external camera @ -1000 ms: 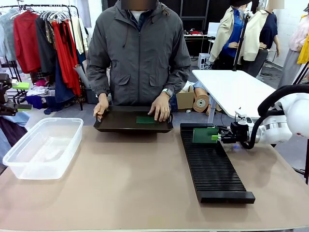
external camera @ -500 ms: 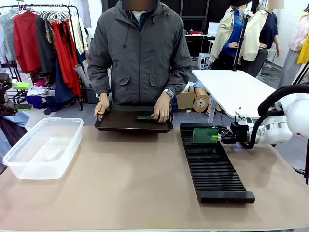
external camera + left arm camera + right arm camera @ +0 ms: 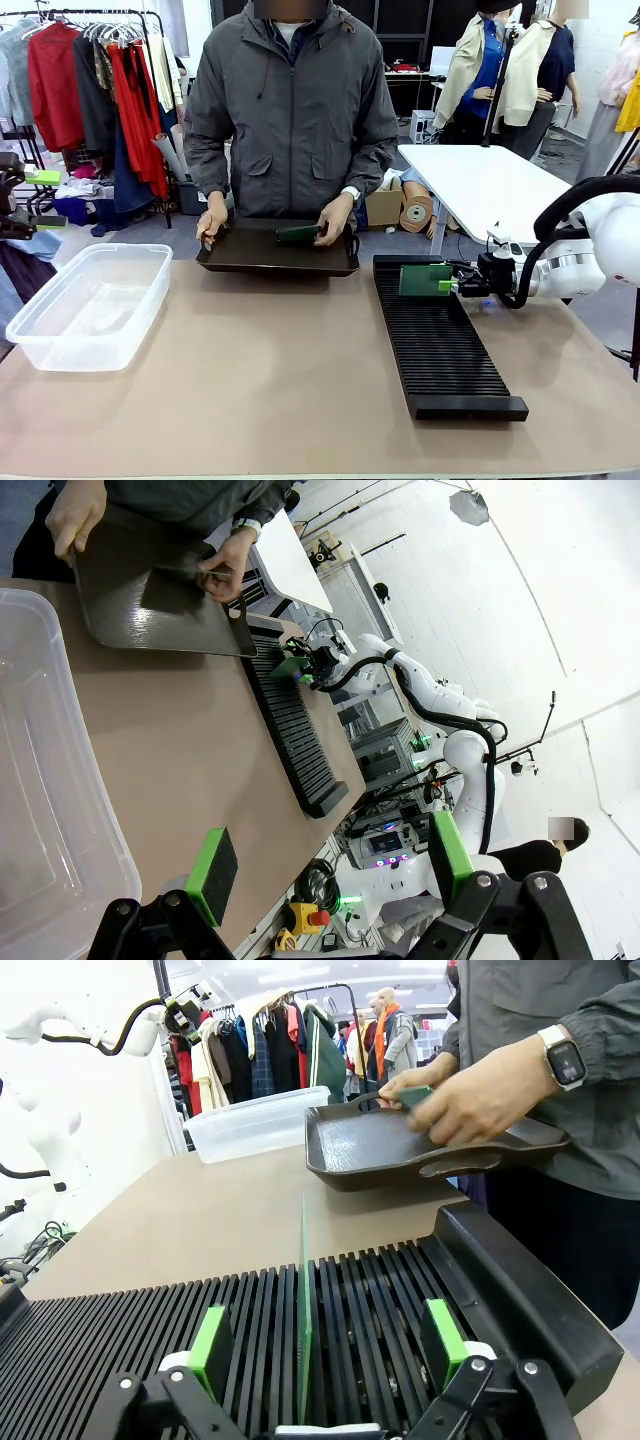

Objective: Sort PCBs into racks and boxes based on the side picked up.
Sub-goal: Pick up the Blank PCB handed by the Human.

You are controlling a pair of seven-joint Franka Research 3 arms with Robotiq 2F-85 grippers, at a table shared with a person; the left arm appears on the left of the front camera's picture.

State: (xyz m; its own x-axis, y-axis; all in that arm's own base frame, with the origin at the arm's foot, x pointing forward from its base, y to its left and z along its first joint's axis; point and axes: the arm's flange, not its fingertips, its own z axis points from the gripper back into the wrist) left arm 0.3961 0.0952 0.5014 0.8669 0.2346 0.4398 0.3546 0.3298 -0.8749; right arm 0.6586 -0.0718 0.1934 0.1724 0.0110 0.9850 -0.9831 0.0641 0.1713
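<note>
Broadly, the table (image 3: pixel 250 380) splits into my two targets. The long black rack (image 3: pixel 440 340) runs away from me on my right, and the clear box (image 3: pixel 90 300) sits well apart from it on my left. Between them, at the far edge, the person steadies the black tray (image 3: pixel 270 260).

One PCB (image 3: pixel 425 279) already stands upright in a slot at the rack's far end. From my right wrist I see it edge-on (a thin green line rising from the slots). Its faces are turned toward the two pads and its long axis runs along the slot, in line with my fingers.

My right pincer (image 3: pixel 327 1345) straddles that board with the jaws wide apart, a clear gap on each side, gripping nothing. I judge this board placed, so a straight pull back along the slot should clear it.

A second PCB (image 3: pixel 298 233) is tilted up off the tray in the person's hand (image 3: pixel 335 215), to the left of my right pincer and beyond the rack's end. My left pincer (image 3: pixel 330 865) hangs spread and empty high up on the box's side and looks the farther of the two from that board.
</note>
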